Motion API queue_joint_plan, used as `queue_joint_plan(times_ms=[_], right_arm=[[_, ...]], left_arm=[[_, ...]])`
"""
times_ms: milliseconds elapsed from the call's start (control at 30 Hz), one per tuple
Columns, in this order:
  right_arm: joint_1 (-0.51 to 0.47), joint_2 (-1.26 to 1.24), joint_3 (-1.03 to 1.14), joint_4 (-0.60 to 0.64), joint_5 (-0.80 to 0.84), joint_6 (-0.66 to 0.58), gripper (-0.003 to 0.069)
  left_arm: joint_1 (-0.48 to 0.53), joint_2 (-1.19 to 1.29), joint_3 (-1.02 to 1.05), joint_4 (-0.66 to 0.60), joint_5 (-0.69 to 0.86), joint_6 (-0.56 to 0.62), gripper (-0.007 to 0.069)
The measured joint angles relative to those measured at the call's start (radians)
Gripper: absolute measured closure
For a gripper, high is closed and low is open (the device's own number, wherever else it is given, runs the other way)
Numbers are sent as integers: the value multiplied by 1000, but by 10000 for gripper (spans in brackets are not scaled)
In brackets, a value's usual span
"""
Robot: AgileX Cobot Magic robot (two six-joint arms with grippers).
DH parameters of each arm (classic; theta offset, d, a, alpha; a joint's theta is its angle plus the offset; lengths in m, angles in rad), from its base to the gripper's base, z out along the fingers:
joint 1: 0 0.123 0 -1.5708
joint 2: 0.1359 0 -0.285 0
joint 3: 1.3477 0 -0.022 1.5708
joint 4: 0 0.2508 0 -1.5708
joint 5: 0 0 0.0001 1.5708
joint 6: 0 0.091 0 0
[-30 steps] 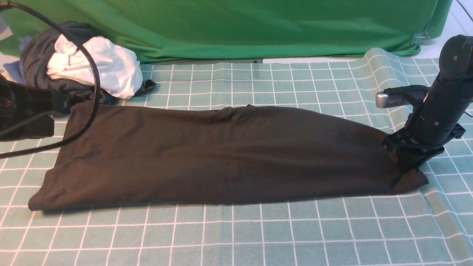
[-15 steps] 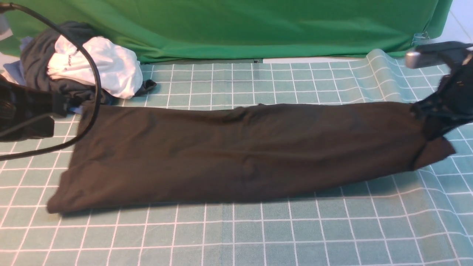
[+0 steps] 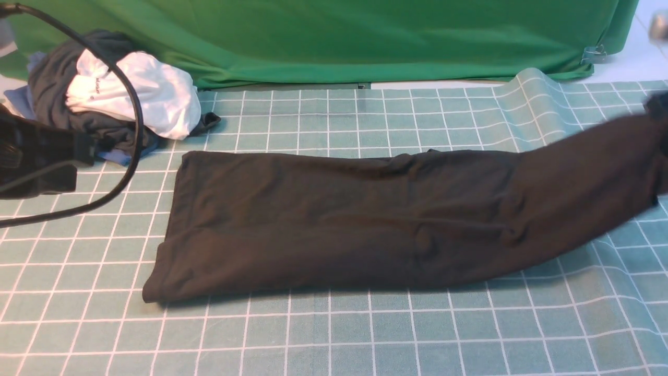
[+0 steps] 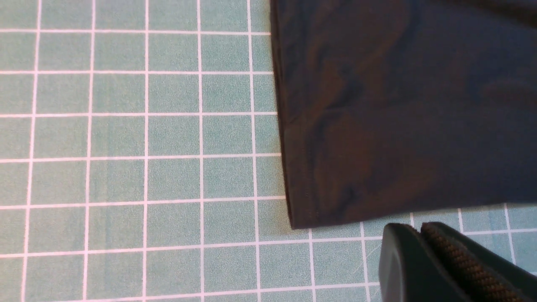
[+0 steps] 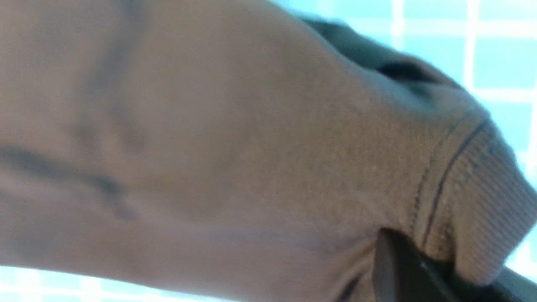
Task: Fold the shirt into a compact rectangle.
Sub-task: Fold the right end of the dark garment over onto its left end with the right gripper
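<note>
Checked cloth [image 3: 334,334] covers the desk; the shirt [image 3: 365,224] lies across it, its raised end clamped in the right gripper [image 5: 423,268]; left gripper [image 4: 419,239] jaws together beside its hem.

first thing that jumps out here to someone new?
The long black shirt, folded into a strip across the checked mat, with its right end lifted off the surface toward the frame edge. The right gripper is shut on the ribbed edge there; the left gripper is shut and empty just off the shirt's other end. Behind, a green backdrop and a bundle of clothes at far left.
</note>
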Motion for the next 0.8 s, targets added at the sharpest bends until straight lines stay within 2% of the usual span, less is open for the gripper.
queue_joint_plan(times_ms=[100, 200, 233, 433, 600, 800], right_arm=[[121, -11, -61, 91, 0, 3, 609], [191, -10, -82, 132, 0, 4, 609], [270, -10, -97, 179, -13, 5, 609], [475, 6, -113, 343, -167, 6, 609], [596, 86, -130, 460, -284, 7, 609], [711, 242, -268, 524, -322, 8, 609]], left_arm=[[0, 0, 0, 0, -5, 0, 618], [0, 0, 0, 0, -10, 0, 618], [0, 0, 0, -2, -11, 0, 618], [0, 0, 0, -31, -11, 5, 618], [0, 0, 0, -64, -16, 22, 618], [0, 0, 0, -67, -16, 24, 618]])
